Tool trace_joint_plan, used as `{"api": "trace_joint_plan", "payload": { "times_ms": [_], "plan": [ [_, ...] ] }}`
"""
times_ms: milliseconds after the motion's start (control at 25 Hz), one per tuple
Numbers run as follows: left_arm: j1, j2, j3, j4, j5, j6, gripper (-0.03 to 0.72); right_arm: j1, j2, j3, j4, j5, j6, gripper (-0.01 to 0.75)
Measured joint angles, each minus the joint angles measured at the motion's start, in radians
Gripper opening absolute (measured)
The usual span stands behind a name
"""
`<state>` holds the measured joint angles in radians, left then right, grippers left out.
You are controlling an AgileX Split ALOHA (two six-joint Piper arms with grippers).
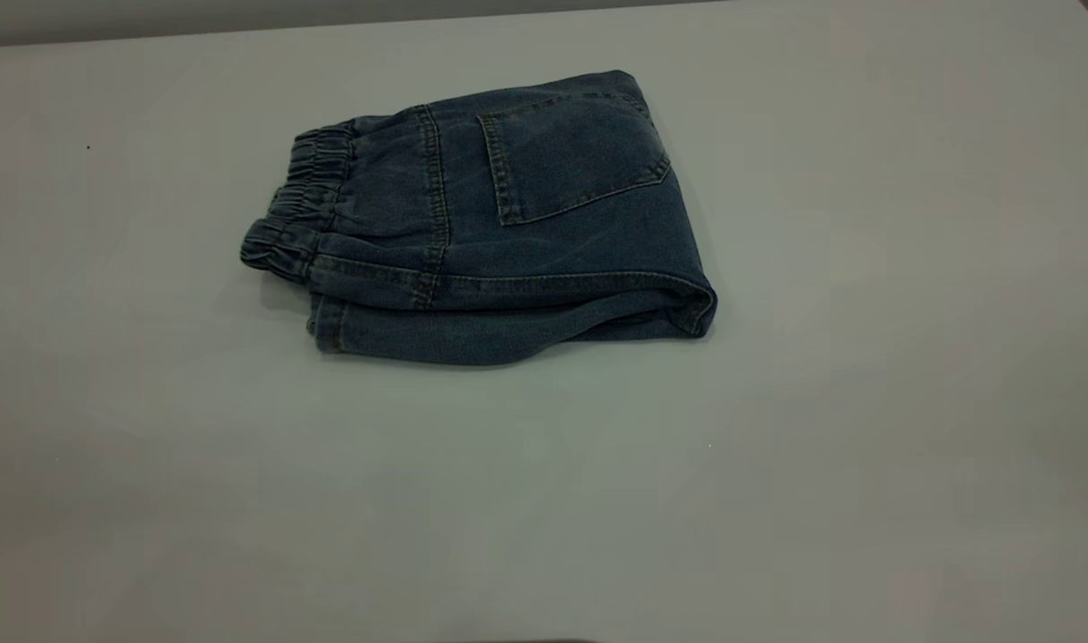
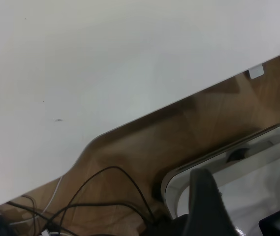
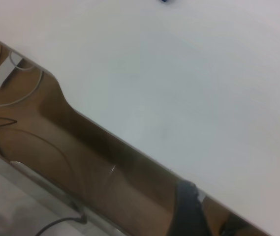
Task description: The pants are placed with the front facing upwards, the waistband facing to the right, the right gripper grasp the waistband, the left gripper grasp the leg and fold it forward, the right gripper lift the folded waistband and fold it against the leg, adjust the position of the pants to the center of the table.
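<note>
Worktop (image 3: pixel 189 73): plain white, with a notched edge.
Floor (image 3: pixel 105 167): brown, beyond that edge (wood, perhaps).
Cables (image 3: pixel 12 98): thin white and dark ones trailing across the floor.
Right gripper (image 3: pixel 189 211): one dark finger visible.

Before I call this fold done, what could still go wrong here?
The pants lie folded but sit left of the middle of the table, so they still need a nudge. Pushing could slide the top layer off the lower one, whose hem already sticks out in front. The waistband bunches loosely at the left edge and could snag. Both arms are pulled back at the table's edge.
</note>
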<state>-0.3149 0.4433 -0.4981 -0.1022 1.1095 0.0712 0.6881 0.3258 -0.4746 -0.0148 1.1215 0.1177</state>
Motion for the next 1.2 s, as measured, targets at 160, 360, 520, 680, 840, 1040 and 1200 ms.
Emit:
{"api": "trace_joint_plan", "payload": {
  "times_ms": [160, 360, 520, 680, 840, 1040, 1200],
  "plan": [
    [0.000, 0.000, 0.000, 0.000, 0.000, 0.000, 0.388, 0.000, 0.000, 0.000, 0.000, 0.000, 0.000, 0.419],
    [0.011, 0.000, 0.000, 0.000, 0.000, 0.000, 0.388, -0.007, 0.000, 0.000, 0.000, 0.000, 0.000, 0.419],
    [0.117, -0.015, 0.000, -0.001, 0.001, 0.000, 0.388, -0.133, -0.004, 0.000, 0.007, 0.000, 0.000, 0.418],
    [0.222, -0.075, 0.000, -0.001, 0.003, 0.000, 0.388, -0.322, -0.043, 0.000, 0.007, 0.000, 0.000, 0.418],
    [0.303, -0.177, 0.000, -0.001, 0.006, 0.000, 0.388, -0.475, -0.134, 0.000, 0.007, 0.001, -0.001, 0.418],
    [0.354, -0.332, 0.000, -0.001, 0.016, 0.000, 0.388, -0.552, -0.277, 0.000, 0.007, 0.005, -0.001, 0.418],
    [0.356, -0.439, 0.000, -0.002, 0.025, 0.001, 0.388, -0.558, -0.335, 0.000, 0.015, 0.008, -0.001, 0.418]
  ]
}}
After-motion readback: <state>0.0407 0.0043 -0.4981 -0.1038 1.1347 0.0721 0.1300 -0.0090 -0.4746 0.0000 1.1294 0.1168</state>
